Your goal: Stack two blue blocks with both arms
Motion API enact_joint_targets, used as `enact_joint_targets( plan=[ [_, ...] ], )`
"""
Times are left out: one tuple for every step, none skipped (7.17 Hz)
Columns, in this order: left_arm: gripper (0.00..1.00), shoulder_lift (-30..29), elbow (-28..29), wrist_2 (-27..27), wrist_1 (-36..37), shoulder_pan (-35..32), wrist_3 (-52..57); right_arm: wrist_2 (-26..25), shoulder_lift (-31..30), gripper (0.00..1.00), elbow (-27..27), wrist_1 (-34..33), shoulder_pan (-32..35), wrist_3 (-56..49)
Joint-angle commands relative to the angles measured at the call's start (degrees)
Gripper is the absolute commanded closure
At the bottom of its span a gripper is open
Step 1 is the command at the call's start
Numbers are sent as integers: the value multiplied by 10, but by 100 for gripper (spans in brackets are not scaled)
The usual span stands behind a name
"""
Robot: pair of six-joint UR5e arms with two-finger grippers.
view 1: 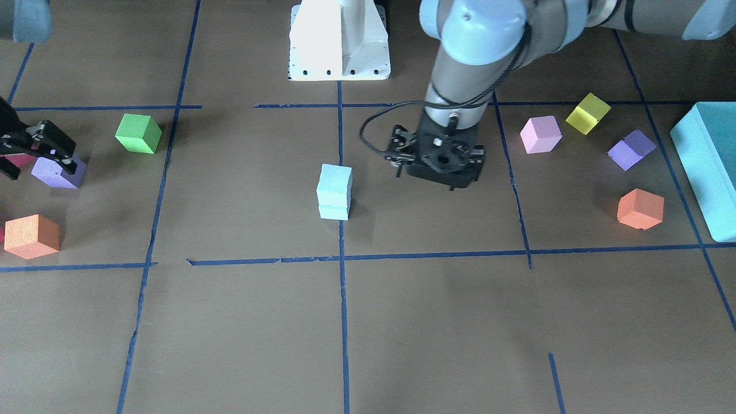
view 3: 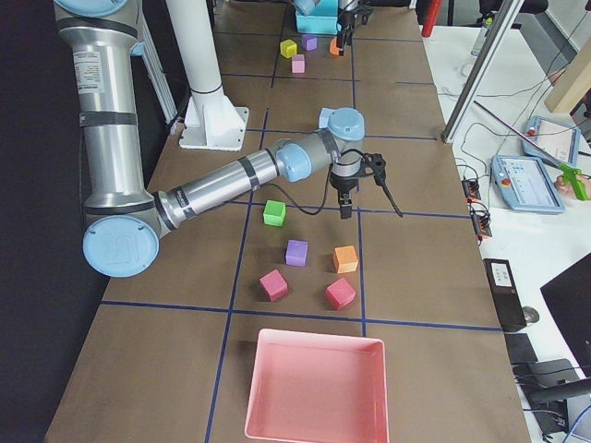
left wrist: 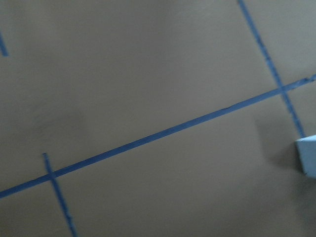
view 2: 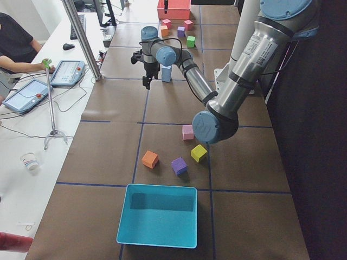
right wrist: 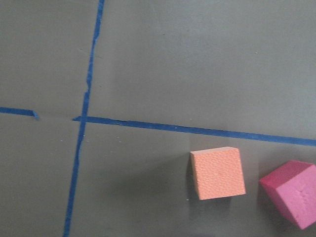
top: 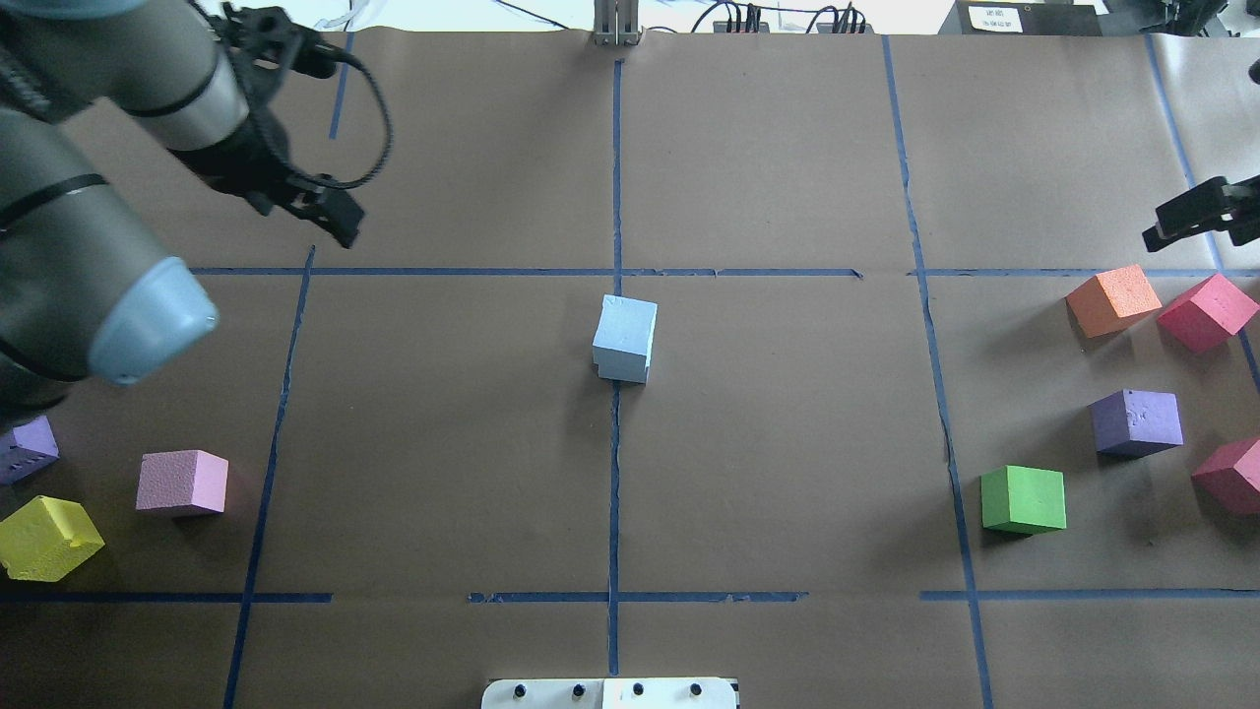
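The two pale blue blocks (view 1: 334, 192) stand stacked one on the other at the table's middle, on the centre tape line, and also show in the overhead view (top: 624, 340). A corner of the stack shows at the right edge of the left wrist view (left wrist: 308, 155). My left gripper (view 1: 440, 172) hangs above the table beside the stack, apart from it, open and empty; it also shows in the overhead view (top: 305, 217). My right gripper (view 1: 37, 169) is open and empty, raised over the cubes at my right side, far from the stack.
Loose cubes lie at both ends: green (view 1: 138, 133), purple (view 1: 57, 172) and orange (view 1: 31, 236) on my right; pink (view 1: 540, 134), yellow (view 1: 587, 113), purple (view 1: 631, 149) and orange (view 1: 640, 209) on my left. A teal box (view 1: 704, 167) and a pink tray (view 3: 314, 388) stand at the table's ends.
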Motion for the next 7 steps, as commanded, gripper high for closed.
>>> enact_joint_targets(
  plan=[
    [0, 138, -7, -50, -2, -138, 221, 50, -3, 0, -91, -2, 89, -162],
    [0, 164, 8, -64, 4, -192, 279, 52, -3, 0, -121, -6, 110, -218],
    [0, 202, 37, -84, 3, -244, 300, 52, -3, 0, -135, -20, 129, -261],
    [0, 207, 76, -129, -1, -282, 305, 51, -1, 0, -134, -48, 138, -285],
    [0, 211, 82, -145, 0, -286, 304, 50, 0, 0, -135, -67, 138, -301],
    [0, 242, 76, -143, -17, -291, 304, 50, 1, 0, -135, -68, 138, -302],
    [0, 251, 75, -142, -25, -293, 300, 50, 3, 0, -136, -68, 137, -302]
  ],
)
